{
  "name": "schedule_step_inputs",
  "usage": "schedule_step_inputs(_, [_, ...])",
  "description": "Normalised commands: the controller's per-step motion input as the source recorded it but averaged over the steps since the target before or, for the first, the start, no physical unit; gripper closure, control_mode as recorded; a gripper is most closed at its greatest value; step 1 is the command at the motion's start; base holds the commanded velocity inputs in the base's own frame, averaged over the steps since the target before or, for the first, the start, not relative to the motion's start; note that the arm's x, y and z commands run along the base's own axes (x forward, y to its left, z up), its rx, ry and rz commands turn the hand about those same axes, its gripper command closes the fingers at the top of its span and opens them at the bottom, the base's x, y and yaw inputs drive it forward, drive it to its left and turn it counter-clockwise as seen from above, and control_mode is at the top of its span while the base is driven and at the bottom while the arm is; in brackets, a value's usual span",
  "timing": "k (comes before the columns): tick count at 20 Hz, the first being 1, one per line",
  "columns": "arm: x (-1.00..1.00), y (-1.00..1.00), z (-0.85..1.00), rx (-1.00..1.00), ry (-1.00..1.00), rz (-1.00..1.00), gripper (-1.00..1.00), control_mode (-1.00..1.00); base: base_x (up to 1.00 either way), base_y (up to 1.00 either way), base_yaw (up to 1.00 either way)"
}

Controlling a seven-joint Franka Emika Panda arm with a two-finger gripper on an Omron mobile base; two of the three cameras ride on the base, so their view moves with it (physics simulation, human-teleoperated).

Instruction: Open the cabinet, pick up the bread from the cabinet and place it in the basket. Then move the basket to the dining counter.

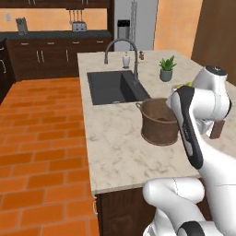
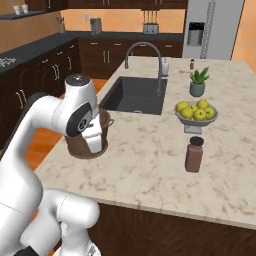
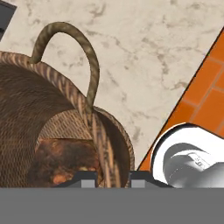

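Note:
The brown woven basket [image 1: 156, 125] stands upright on the pale stone dining counter [image 1: 120, 154], just in front of the dark sink [image 1: 113, 85]. In the hand view the basket [image 3: 30, 105] shows its loop handle [image 3: 89, 57], and the bread [image 3: 65, 161], a dark brown lump, lies on its bottom. My gripper [image 3: 113, 178] comes down on the rim with one finger inside and one outside, shut on the woven wall. From the right base view the hand [image 2: 93, 140] reaches into the basket [image 2: 79, 149], partly covering it.
A bowl of yellow-green fruit [image 2: 196, 113], a brown jar [image 2: 194, 155] and a potted plant [image 2: 198, 82] stand to the basket's right on the counter [image 2: 150, 172]. The curved faucet [image 1: 120, 46] rises at the right side of the sink. The counter's edge and the orange tiled floor [image 1: 41, 138] lie close on the left.

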Motion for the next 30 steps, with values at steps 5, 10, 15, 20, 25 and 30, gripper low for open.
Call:
schedule_step_inputs(5, [0.51, 0.0, -1.0, 0.0, 0.02, -0.07, 1.0, -1.0, 0.0, 0.0, 0.0])
schedule_step_inputs(10, [0.06, 0.0, -0.9, 0.02, 0.03, -0.08, 1.0, -1.0, 0.0, 0.0, 0.0])
schedule_step_inputs(15, [0.0, 0.0, -0.59, 0.08, 0.0, -0.05, 1.0, -1.0, 0.0, 0.0, 0.0])
schedule_step_inputs(20, [0.03, 0.04, -0.17, 0.0, 0.0, 0.0, -1.0, -1.0, 0.0, 0.0, 0.0])
schedule_step_inputs(25, [0.04, 0.0, 0.0, 0.0, 0.01, 0.0, -1.0, -1.0, 0.0, 0.0, 0.0])
schedule_step_inputs(30, [0.0, 0.02, 0.14, -0.02, 0.02, -0.01, -1.0, -1.0, 0.0, 0.0, 0.0])
